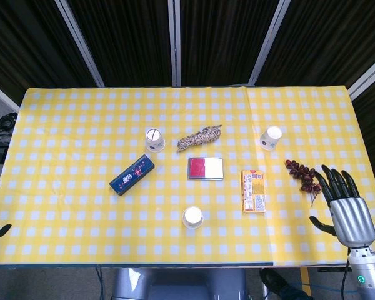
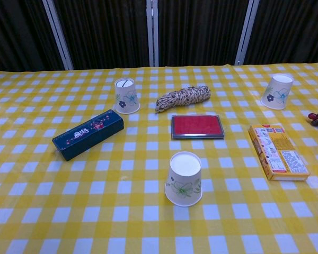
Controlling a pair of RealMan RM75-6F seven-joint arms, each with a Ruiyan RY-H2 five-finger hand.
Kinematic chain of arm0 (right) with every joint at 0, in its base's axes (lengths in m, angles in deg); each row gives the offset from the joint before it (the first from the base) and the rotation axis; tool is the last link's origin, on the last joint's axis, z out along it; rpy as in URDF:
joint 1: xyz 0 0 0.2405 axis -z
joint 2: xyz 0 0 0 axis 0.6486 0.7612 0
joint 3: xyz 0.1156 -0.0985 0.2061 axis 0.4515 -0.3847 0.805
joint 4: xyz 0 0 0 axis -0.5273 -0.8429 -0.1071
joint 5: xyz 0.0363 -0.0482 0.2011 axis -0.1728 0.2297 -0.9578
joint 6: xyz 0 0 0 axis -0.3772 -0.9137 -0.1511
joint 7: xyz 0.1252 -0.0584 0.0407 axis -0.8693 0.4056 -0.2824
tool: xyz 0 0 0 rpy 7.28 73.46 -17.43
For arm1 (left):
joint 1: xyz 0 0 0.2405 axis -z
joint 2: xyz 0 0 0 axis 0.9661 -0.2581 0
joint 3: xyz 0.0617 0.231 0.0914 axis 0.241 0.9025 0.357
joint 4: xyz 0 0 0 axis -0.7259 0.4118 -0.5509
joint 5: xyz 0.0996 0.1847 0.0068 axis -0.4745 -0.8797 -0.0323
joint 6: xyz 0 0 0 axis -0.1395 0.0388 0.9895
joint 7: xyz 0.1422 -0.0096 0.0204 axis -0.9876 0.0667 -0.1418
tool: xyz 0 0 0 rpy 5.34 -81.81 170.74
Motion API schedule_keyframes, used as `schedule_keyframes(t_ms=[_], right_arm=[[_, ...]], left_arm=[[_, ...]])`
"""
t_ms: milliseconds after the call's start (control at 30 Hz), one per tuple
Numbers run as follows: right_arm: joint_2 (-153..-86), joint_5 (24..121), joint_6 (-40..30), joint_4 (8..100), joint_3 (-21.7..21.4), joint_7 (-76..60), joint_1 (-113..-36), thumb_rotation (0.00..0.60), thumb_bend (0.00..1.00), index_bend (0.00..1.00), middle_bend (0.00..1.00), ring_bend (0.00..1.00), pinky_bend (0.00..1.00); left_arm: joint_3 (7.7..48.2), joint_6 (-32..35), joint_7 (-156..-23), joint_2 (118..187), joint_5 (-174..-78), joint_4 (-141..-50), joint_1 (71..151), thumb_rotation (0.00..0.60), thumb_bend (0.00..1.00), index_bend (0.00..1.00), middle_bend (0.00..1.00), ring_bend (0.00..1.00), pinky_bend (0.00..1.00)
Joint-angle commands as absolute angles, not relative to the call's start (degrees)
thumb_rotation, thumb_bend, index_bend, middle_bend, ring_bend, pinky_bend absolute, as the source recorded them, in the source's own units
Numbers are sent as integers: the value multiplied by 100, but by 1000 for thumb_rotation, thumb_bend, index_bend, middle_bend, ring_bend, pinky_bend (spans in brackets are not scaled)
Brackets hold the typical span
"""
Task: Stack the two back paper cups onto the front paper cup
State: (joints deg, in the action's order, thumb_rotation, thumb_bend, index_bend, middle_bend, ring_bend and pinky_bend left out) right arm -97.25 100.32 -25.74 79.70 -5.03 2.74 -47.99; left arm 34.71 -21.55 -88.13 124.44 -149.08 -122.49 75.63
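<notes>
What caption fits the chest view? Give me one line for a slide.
Three upside-down paper cups, front, back left and back right, stand apart on a yellow checked tablecloth; none stacked yet.

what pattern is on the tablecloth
Yellow and white checks on the tablecloth, clearest in the chest view.

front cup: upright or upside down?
Upside down. The front paper cup stands on its wide rim, closed base up, narrowing toward the top.

Red tray (image 2: 196,126) and rope bundle (image 2: 183,98) stand between the cups.
</notes>
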Motion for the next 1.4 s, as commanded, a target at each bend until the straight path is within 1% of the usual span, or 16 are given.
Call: schedule_keyframes(t_ms=[33, 67, 167, 233, 333, 400, 567, 633, 700, 800, 967, 1233, 1400], right_arm=[[-9682, 9773, -1814, 7579, -344, 6, -5276, 600, 0, 0, 0, 0, 11], [-9624, 9634, -1459, 7473, -249, -103, -5500, 600, 0, 0, 0, 0, 19], [-9582, 9380, -729, 7224, -29, -487, -6004, 600, 0, 4, 0, 0, 45], [-9679, 9146, -41, 6830, 181, -909, -6506, 600, 0, 9, 0, 0, 65], [-9905, 8857, 706, 6301, 352, -1308, -7039, 600, 0, 16, 9, 0, 124], [-10068, 8703, 1099, 6010, 414, -1521, -7307, 600, 0, 26, 33, 0, 167], [-10633, 8341, 1976, 5092, 528, -1781, -7973, 600, 0, 51, 89, 27, 207], [-10827, 8218, 2143, 4801, 552, -1763, -8124, 600, 21, 63, 107, 52, 209], [-10990, 8109, 2232, 4573, 574, -1722, -8223, 600, 88, 80, 128, 82, 209], [-11451, 7751, 2378, 3944, 621, -1510, -8436, 600, 138, 94, 137, 99, 211], [-12005, 7218, 2854, 3097, 615, -1239, -8758, 600, 153, 98, 137, 120, 232], [-12488, 7132, 2880, 2372, 524, -953, -8989, 600, 170, 124, 145, 122, 232], [-12746, 7149, 2816, 1960, 505, -861, -9068, 600, 200, 161, 188, 161, 233]], left_arm=[[3450, -2101, -8808, 12445, -14857, -12246, 7592, 600, 0, 0, 0, 0, 0], [3437, -2062, -8782, 12447, -14834, -12237, 7615, 600, 0, 0, 0, 0, 0], [3398, -1991, -8792, 12472, -14737, -12202, 7652, 600, 0, 0, 0, 0, 0], [3367, -1938, -8868, 12512, -14664, -12176, 7688, 600, 0, 0, 0, 0, 0], [3340, -1885, -8957, 12565, -14598, -12162, 7726, 600, 0, 0, 0, 0, 0], [3331, -1849, -9017, 12592, -14565, -12148, 7749, 600, 0, 0, 0, 0, 0], [3304, -1729, -9228, 12669, -14403, -12102, 7805, 600, 0, 0, 0, 0, 0], [3291, -1725, -9280, 12690, -14368, -12100, 7813, 600, 0, 0, 0, 0, 0], [3280, -1718, -9305, 12701, -14340, -12099, 7819, 600, 0, 0, 0, 0, 0], [3258, -1695, -9356, 12726, -14265, -12082, 7832, 600, 0, 0, 0, 0, 0], [3236, -1552, -9410, 12758, -14103, -12003, 7882, 600, 0, 0, 0, 0, 0], [3202, -1523, -9428, 12780, -13991, -11962, 7896, 600, 0, 0, 0, 0, 0], [3188, -1488, -9440, 12799, -13933, -11933, 7912, 600, 0, 0, 0, 0, 0]])
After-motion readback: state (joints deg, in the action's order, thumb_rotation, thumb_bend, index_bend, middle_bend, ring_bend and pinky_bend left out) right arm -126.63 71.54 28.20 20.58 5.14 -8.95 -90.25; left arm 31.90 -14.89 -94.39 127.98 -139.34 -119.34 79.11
